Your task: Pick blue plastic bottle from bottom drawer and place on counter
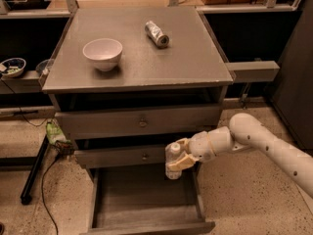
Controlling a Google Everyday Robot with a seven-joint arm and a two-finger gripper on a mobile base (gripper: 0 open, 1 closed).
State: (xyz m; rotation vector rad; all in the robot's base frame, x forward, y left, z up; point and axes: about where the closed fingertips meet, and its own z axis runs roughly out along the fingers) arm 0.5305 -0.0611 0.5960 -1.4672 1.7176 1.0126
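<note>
In the camera view, the white arm [264,143] reaches in from the right, and the gripper [177,159] at its end sits just in front of the cabinet, level with the middle drawer [122,156] and above the right rear part of the open bottom drawer [142,199]. The tan fingers [185,161] are pressed in on the blue plastic bottle [172,152], pinching it around its middle. The bottle stands close to upright in that grip, with the white cap on top and the clear lower end showing below the fingers. It hangs clear of the drawer's bare plank floor, close to the right side wall.

The bottom drawer is pulled well out, with nothing visible on its floor. The top drawer [139,123] and the middle drawer are pushed in; each has a small round knob.

Well above the gripper is the grey tabletop [161,67]. On it a white bowl [102,53] stands left of centre, and a short silver cylinder [156,34] lies on its side toward the back — the two are apart from each other. A narrow grey ledge [252,70] juts out at the cabinet's right side, and a small dark bowl [12,66] sits on the shelf at far left.
</note>
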